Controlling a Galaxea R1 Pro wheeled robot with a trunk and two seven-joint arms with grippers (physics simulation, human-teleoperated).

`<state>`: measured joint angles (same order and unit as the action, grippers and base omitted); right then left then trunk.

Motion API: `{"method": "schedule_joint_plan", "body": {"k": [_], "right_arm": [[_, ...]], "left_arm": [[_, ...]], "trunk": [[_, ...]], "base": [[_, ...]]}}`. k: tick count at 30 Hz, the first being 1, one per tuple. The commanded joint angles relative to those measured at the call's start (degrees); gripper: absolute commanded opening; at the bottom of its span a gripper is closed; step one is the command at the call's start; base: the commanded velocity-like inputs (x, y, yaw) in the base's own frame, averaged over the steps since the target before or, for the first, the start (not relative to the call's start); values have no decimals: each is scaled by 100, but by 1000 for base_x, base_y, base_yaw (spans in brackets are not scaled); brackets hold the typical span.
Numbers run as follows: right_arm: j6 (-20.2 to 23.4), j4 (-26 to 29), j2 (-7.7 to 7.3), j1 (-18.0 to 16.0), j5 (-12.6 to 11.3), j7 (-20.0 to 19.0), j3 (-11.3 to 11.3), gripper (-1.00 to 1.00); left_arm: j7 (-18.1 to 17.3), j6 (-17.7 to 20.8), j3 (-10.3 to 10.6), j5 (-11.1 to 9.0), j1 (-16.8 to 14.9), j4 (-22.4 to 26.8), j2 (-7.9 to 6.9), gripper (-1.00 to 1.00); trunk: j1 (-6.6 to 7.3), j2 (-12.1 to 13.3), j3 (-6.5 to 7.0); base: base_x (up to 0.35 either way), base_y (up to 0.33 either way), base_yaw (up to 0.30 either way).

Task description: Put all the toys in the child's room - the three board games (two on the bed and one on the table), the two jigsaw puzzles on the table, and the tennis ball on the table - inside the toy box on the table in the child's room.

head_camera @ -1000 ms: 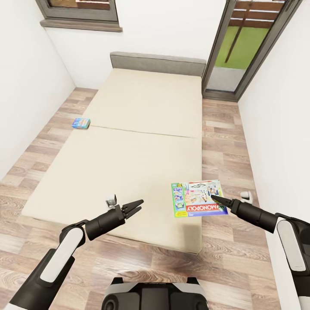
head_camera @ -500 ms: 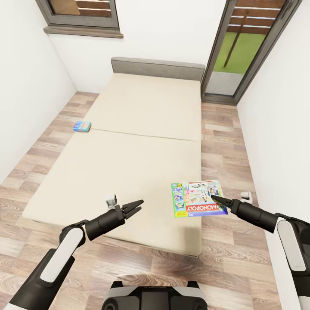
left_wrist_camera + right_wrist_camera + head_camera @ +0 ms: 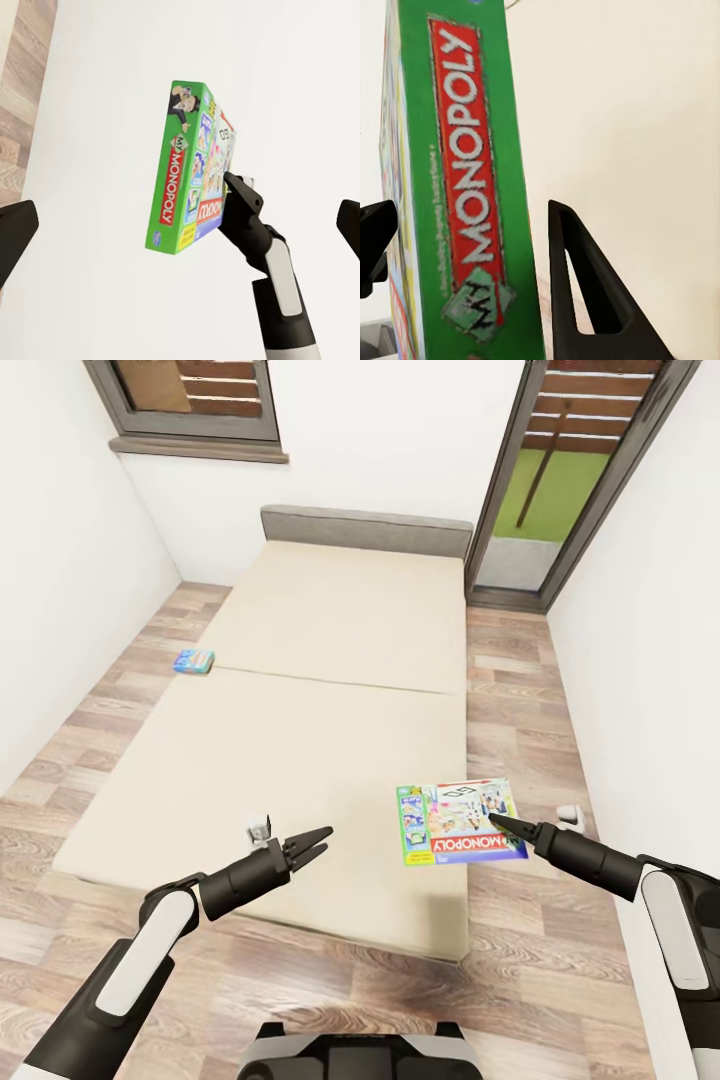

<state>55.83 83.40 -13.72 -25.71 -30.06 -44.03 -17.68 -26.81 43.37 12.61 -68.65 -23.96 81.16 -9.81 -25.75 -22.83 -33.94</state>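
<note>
My right gripper point(image 3: 497, 822) pinches the Monopoly box point(image 3: 459, 821) by what looks like one edge, so I should carry it slowly; my left gripper point(image 3: 318, 842) hangs spread.

Two board games are counted, a Monopoly box point(image 3: 459, 822) at the near right and a small blue box point(image 3: 193, 661) at the far left, along with one bed point(image 3: 330, 660), one window point(image 3: 190, 405) and two grippers, left point(image 3: 315, 844) and right point(image 3: 497, 822).
</note>
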Motion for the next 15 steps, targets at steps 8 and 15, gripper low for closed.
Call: {"method": "schedule_joint_plan", "body": {"k": [8, 15], "right_arm": [[34, 1, 4, -4, 0, -18, 6, -100], [34, 1, 5, -4, 0, -16, 30, -100]], "left_arm": [[0, 23, 5, -25, -4, -22, -4, 100], [1, 23, 5, -26, -4, -27, -4, 100]], "trunk": [[-3, -8, 68], [-3, -8, 132]], "base": [[0, 0, 0], [0, 0, 0]]}}
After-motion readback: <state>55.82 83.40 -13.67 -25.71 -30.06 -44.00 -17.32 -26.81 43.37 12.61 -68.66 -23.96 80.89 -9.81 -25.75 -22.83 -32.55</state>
